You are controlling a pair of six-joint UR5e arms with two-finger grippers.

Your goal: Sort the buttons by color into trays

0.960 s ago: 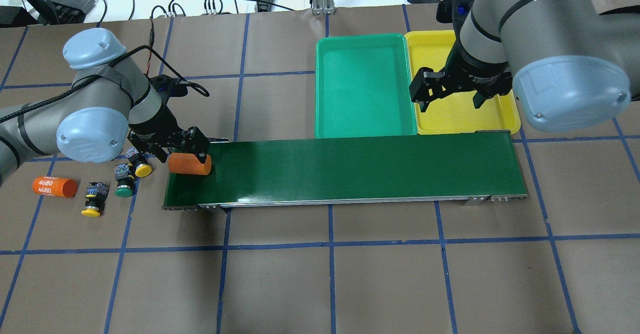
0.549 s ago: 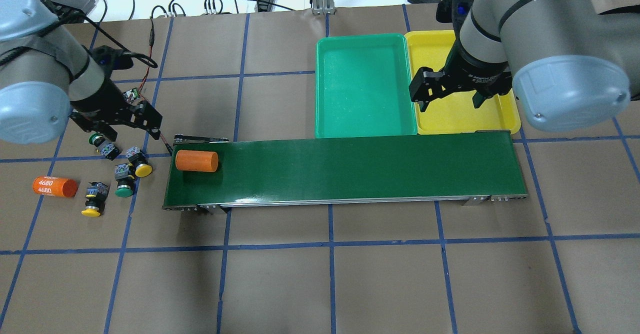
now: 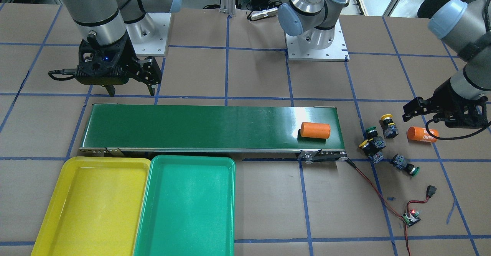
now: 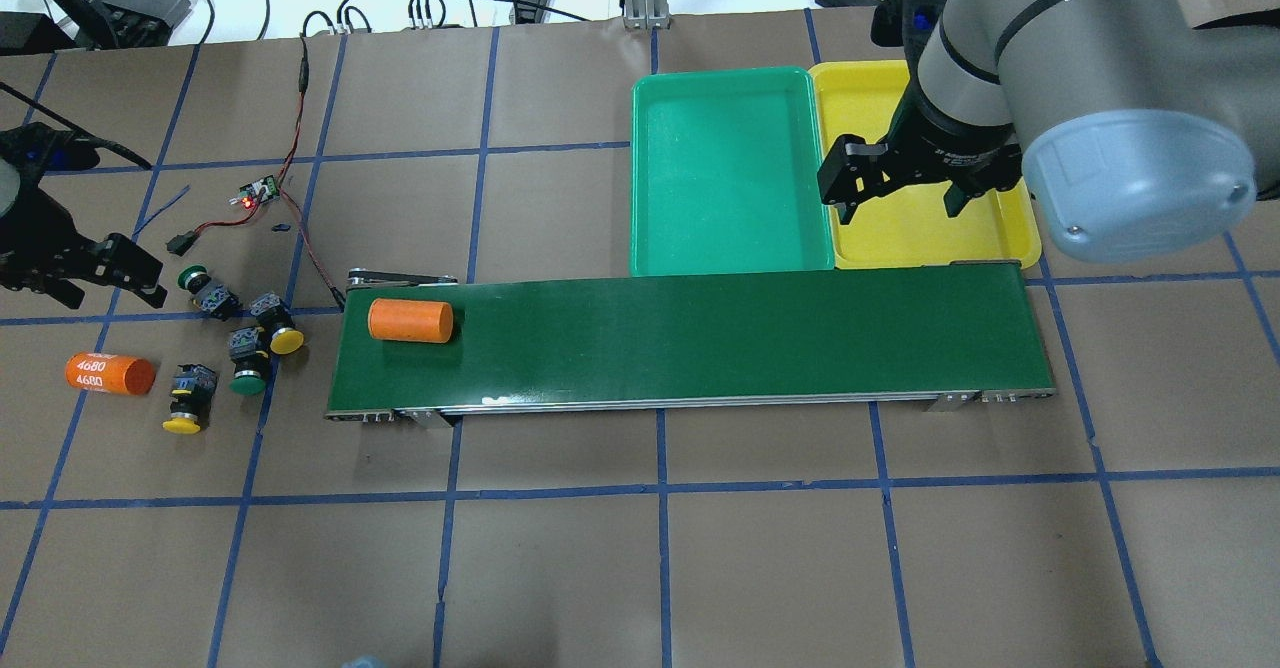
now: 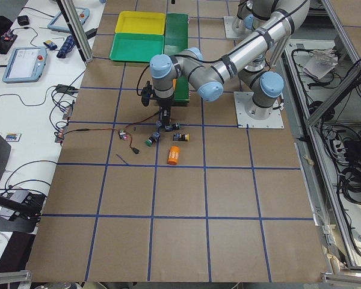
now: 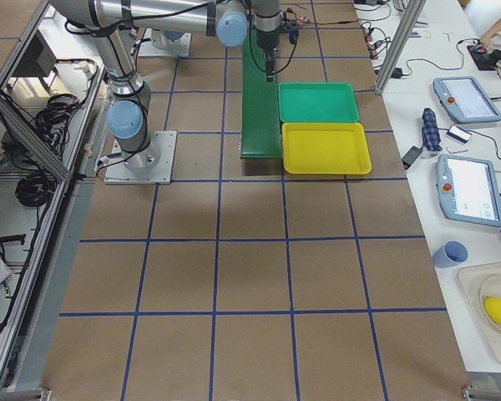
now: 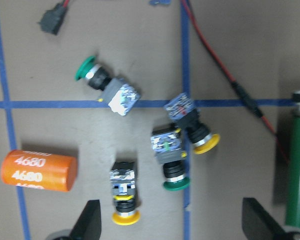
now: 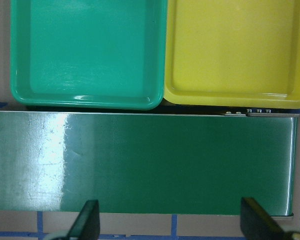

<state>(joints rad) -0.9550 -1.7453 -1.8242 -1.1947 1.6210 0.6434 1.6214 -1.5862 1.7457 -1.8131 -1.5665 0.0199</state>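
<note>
Several buttons lie on the table left of the conveyor: a green-capped one (image 4: 205, 290) (image 7: 107, 85), a yellow-capped one (image 4: 280, 328) (image 7: 192, 127), a second green-capped one (image 4: 246, 363) (image 7: 171, 160) and a second yellow-capped one (image 4: 188, 400) (image 7: 124, 192). My left gripper (image 4: 105, 293) (image 3: 420, 120) (image 7: 171, 215) hovers open and empty above them. Over the conveyor's right part hangs my right gripper (image 4: 900, 210) (image 8: 170, 210), open and empty. The green tray (image 4: 730, 168) (image 3: 188, 202) beside it holds nothing.
An orange cylinder (image 4: 410, 320) lies on the dark green conveyor belt (image 4: 700, 338) near its left end. Another orange cylinder marked 4680 (image 4: 110, 373) lies left of the buttons. A small circuit board (image 4: 255, 193) with red wires sits behind them.
My left gripper let go of the orange cylinder on the belt and swung away left to above the buttons. The cylinder has shifted right along the belt. The right arm stayed still.
</note>
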